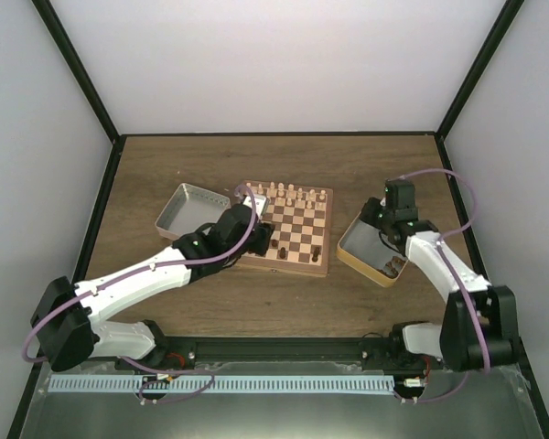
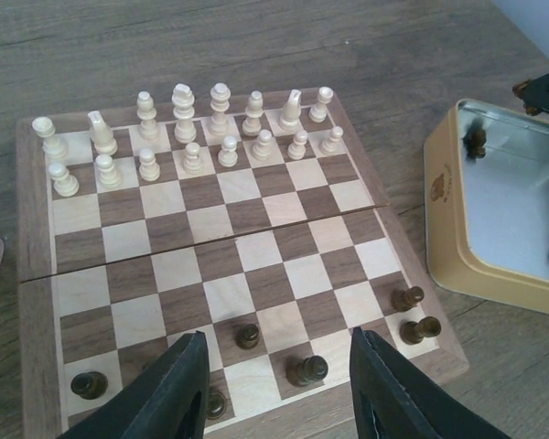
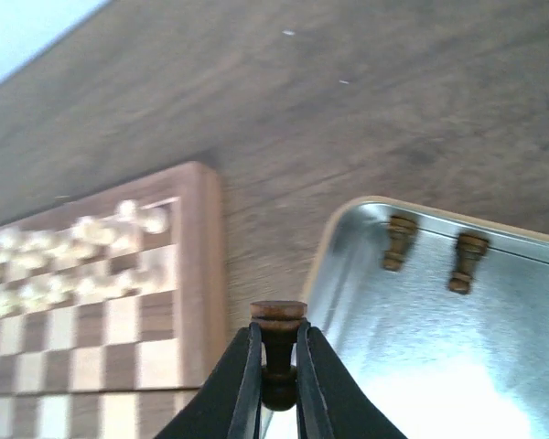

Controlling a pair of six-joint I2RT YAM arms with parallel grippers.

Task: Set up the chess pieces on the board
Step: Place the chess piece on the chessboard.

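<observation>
The board [image 2: 35, 274] [image 1: 322, 269] lies mid-table, with cream pieces [image 2: 183, 110] filling its two far rows. Several dark chess pieces stand on its near rows, among them one [image 2: 308, 369] between the left fingers, one [image 2: 247, 336] just beyond, and two [image 2: 419, 329] at the right corner. My left gripper [image 2: 279, 393] [image 1: 259, 236] hovers open over the board's near edge, holding nothing. My right gripper [image 3: 277, 334] [image 1: 373, 222] is shut on a dark chess piece [image 3: 278, 315], lifted over the left rim of the gold tin [image 3: 348, 238], where two more dark pieces [image 3: 401, 240] lie.
An empty metal tin [image 1: 185, 208] sits left of the board, close to the left arm. The gold tin [image 1: 361, 261] lies right of the board with dark pieces at its near corner. Dark frame posts and white walls enclose the table.
</observation>
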